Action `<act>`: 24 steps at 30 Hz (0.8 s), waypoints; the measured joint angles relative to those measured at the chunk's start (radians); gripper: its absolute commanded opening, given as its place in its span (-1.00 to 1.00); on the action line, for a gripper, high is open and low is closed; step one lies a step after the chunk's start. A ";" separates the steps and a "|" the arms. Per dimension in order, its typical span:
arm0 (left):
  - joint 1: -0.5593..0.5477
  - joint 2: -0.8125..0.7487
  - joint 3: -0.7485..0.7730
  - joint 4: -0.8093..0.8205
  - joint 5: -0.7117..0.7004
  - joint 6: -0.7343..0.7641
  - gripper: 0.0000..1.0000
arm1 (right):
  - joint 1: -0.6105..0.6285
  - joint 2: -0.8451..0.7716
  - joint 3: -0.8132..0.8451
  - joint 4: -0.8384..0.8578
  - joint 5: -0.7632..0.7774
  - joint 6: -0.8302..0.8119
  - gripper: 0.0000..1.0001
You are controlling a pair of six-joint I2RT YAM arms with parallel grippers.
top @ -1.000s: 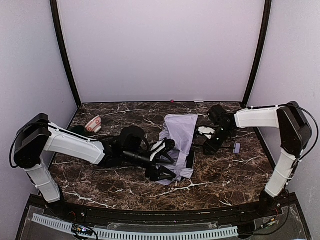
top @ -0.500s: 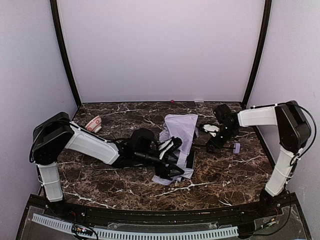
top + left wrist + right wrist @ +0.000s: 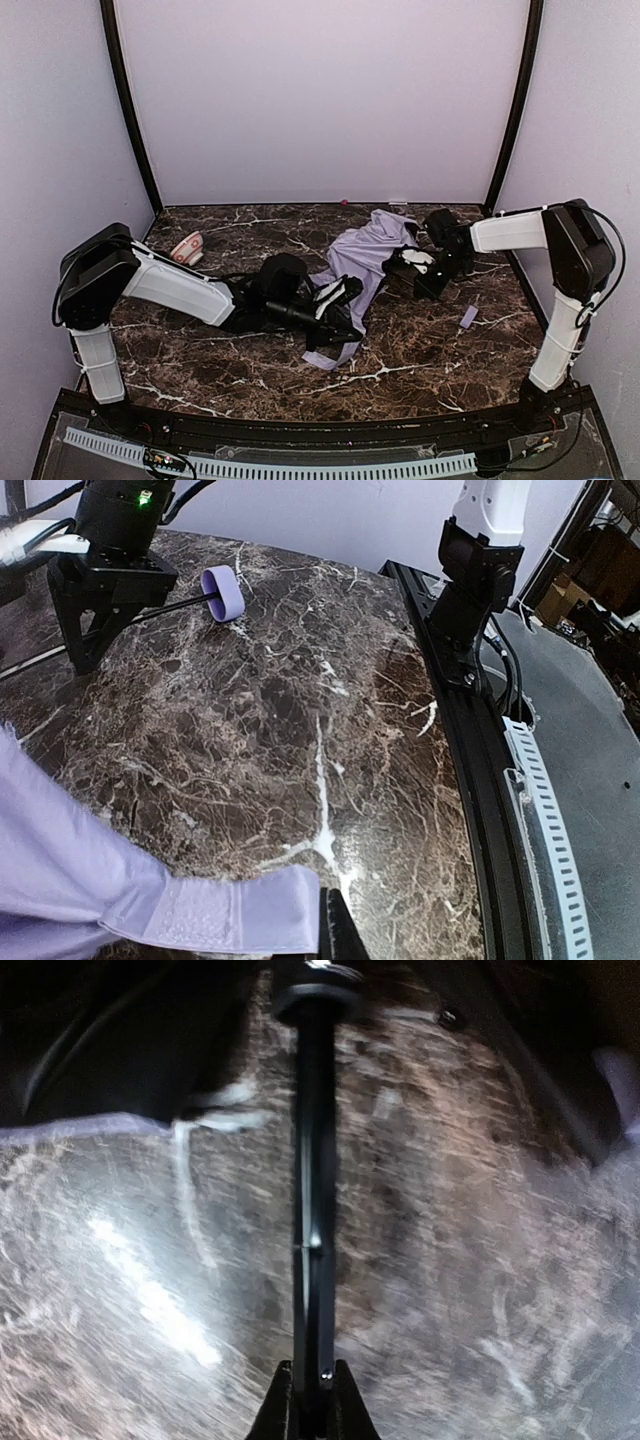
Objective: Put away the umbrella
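Note:
The umbrella [image 3: 365,258] lies across the middle of the marble table [image 3: 200,350], its pale lavender canopy bunched up toward the back right. Its thin black shaft [image 3: 312,1160] runs between the fingers of my right gripper [image 3: 312,1400], which is shut on it. The lavender knob handle [image 3: 468,317] rests on the table beyond that gripper [image 3: 428,280]. My left gripper [image 3: 350,318] sits at the canopy's near edge, jaws shut. In the left wrist view the fabric strap [image 3: 230,910] lies against the left side of its fingertips [image 3: 335,930]; no fabric shows between them.
A red-patterned bowl [image 3: 187,248] lies at the back left, near the left arm's elbow. Black corner posts [image 3: 128,100] and pale walls enclose the table. The right arm's base [image 3: 480,570] stands on the black front rail [image 3: 490,810].
Both grippers have closed. The right one has taken the shaft and the canopy has bunched up toward the back right. The knob handle has swung nearer the front.

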 measured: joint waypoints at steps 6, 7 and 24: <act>0.004 -0.155 -0.040 -0.103 0.002 0.089 -1.00 | -0.029 -0.015 0.063 -0.055 -0.087 0.021 -1.00; 0.005 -0.179 -0.047 -0.110 -0.001 0.106 -1.00 | -0.031 -0.028 0.070 -0.064 -0.111 0.026 -1.00; 0.125 -0.409 -0.201 -0.249 -0.140 0.491 -0.99 | -0.040 -0.452 0.156 -0.281 -0.447 0.021 -1.00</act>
